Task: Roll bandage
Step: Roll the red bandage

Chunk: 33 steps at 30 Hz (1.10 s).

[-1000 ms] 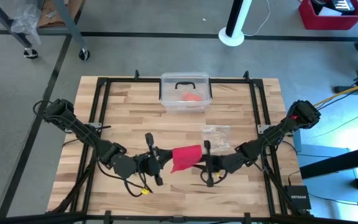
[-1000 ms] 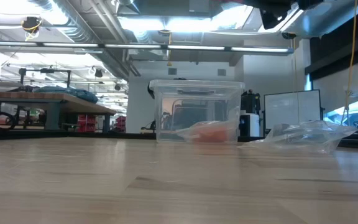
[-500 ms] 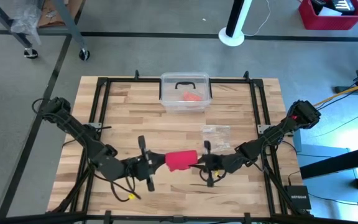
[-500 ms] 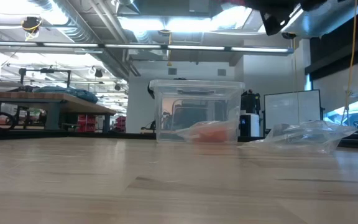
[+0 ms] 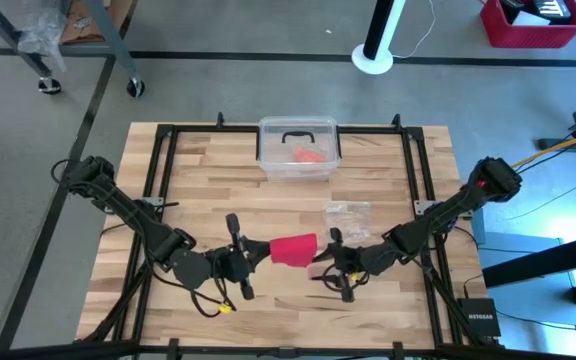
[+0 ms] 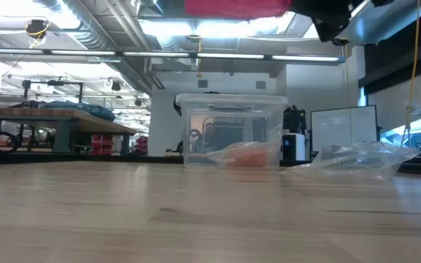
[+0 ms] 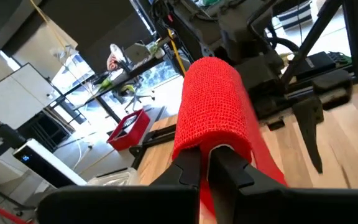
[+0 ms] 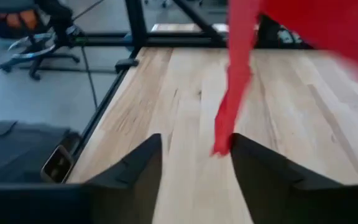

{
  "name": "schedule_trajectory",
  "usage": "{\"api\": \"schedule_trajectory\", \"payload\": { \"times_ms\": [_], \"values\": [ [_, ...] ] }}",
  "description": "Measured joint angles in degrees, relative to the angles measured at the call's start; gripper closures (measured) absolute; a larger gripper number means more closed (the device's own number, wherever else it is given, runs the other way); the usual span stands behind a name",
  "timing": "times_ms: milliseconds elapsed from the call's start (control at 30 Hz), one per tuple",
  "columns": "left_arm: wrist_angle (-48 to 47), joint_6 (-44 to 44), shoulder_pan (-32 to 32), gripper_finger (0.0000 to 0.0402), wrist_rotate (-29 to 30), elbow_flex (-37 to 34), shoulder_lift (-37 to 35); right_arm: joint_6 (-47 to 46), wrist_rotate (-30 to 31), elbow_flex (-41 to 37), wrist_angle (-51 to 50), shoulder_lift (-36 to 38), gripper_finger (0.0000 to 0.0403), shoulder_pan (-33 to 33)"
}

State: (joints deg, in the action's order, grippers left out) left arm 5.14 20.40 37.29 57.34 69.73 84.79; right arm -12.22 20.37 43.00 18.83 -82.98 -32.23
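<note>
Now the left gripper (image 5: 251, 251) is clamped tight on the bright red, matte cloth bandage (image 5: 293, 248); in the left wrist view its two dark fingers (image 7: 229, 168) pinch the core of the partly wound red roll (image 7: 213, 106), with a loose tail hanging below; the right gripper (image 5: 325, 262) stands parted, its dark fingers (image 8: 135, 168) spread to either side of a dangling red strip (image 8: 232, 93) without gripping it; the bandage hangs in the air above the front middle of the pale wooden slatted table (image 5: 208, 190), between the two grippers; in the low view its underside shows as a red band (image 6: 236, 7) at the top edge; behind it stand a clear plastic lidded box (image 5: 298, 148) and a crinkly clear plastic bag (image 5: 348, 212); compared with a second ago, the right gripper has let go and opened, the cloth looks more compactly rolled, and the red roll has come into the low view.
</note>
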Motion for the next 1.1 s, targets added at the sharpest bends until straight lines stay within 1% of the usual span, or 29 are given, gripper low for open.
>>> {"api": "schedule_trajectory", "payload": {
  "times_ms": [67,167,300,433,533,633,733,833,867,967,1100],
  "values": [
    [0.15,-0.07,0.18,0.0398,0.04,0.00,0.00,-0.80,0.15,0.00,-2.67,1.28,0.0190,0.00],
    [0.29,-0.07,0.08,0.0398,0.04,0.00,0.00,-1.22,3.06,0.00,-1.42,1.36,0.0179,0.01],
    [0.32,-0.42,-0.23,0.0398,0.11,0.00,0.00,1.72,7.25,-0.01,3.65,-0.98,0.0177,0.39],
    [0.14,-0.50,-0.27,0.0398,0.13,0.00,0.00,5.22,7.10,-0.01,11.24,-3.48,0.0190,0.39],
    [0.18,-0.50,-0.27,0.0398,0.17,0.00,0.00,6.53,7.02,0.04,14.63,-5.25,0.0212,0.37],
    [0.14,-0.50,-0.30,0.0398,0.19,0.00,0.00,6.74,6.15,0.02,15.49,-5.87,0.0250,0.37],
    [-0.03,-0.50,-0.34,0.0398,0.20,0.00,0.00,8.14,3.58,0.37,16.06,-5.99,0.0310,-0.22],
    [-0.08,-0.50,-0.34,0.0398,0.24,0.00,0.00,13.58,3.11,2.72,16.08,-6.06,0.0381,-2.46],
    [-0.12,-0.49,-0.34,0.0398,0.26,0.00,0.00,16.02,3.17,3.92,16.08,-6.06,0.0391,-3.37],
    [-0.41,-0.26,-0.34,0.0398,0.24,0.00,0.00,21.83,5.00,9.18,15.20,-6.06,0.0385,-5.96],
    [-1.70,-0.86,-0.67,0.0398,0.24,0.00,0.00,31.13,5.87,19.43,8.09,-6.01,0.0395,-7.80]
  ]
}}
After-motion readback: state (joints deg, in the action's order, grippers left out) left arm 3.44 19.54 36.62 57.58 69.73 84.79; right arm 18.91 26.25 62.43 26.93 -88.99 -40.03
